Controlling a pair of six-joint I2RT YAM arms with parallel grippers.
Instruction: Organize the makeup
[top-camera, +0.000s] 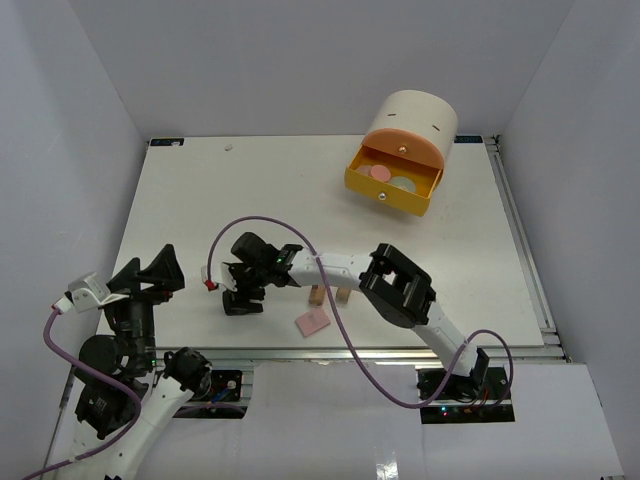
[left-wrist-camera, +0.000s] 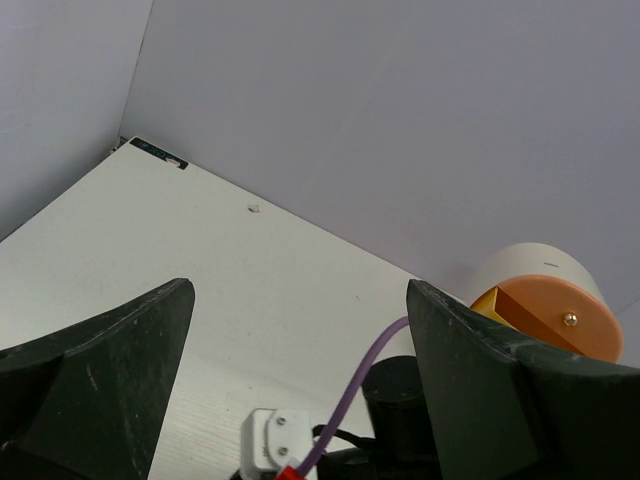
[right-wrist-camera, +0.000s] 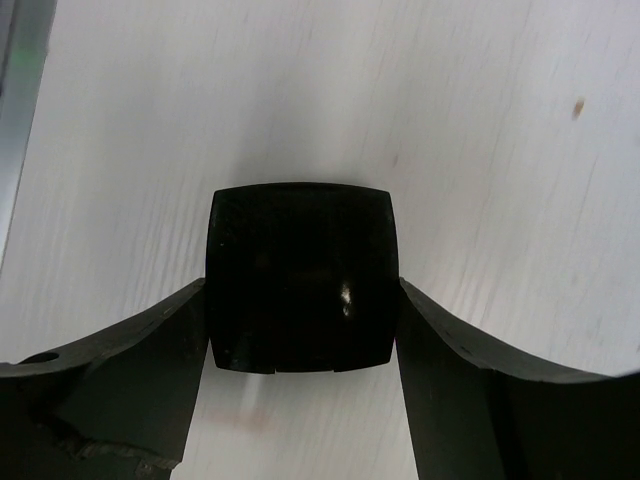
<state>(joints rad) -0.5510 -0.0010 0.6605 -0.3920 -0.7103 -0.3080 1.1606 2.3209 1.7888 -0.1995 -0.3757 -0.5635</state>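
The right gripper (right-wrist-camera: 300, 290) is closed on the black square compact (right-wrist-camera: 300, 275). In the right wrist view one finger (right-wrist-camera: 150, 350) bears against the compact's left side and the other presses its right side. The jaws stand partly apart, at the width of the compact. The compact is held just above the white table (top-camera: 450, 260), with glossy top face up, and fills the centre of that view. In the top external view the right gripper (top-camera: 242, 298) sits at centre left of the frame, pointing down at the table surface. The compact itself cannot be made out beneath it there. The left gripper (left-wrist-camera: 300, 290) is fully spread, with both dark fingers wide apart and nothing between them or touching them. In the top external view it (top-camera: 150, 275) hangs raised at lower left, well apart from the right gripper. The flat pink square (top-camera: 313, 322) lies on the table just right of the right gripper, near the bottom edge. Two beige bottles (top-camera: 330, 294) lie side by side just above it, partly covered by the right arm. The cream cylinder (top-camera: 415, 115) stands at upper right. Its yellow drawer (top-camera: 393, 192) is pulled out, with a pink round item (top-camera: 380, 172) and a pale round jar (top-camera: 403, 183) inside.
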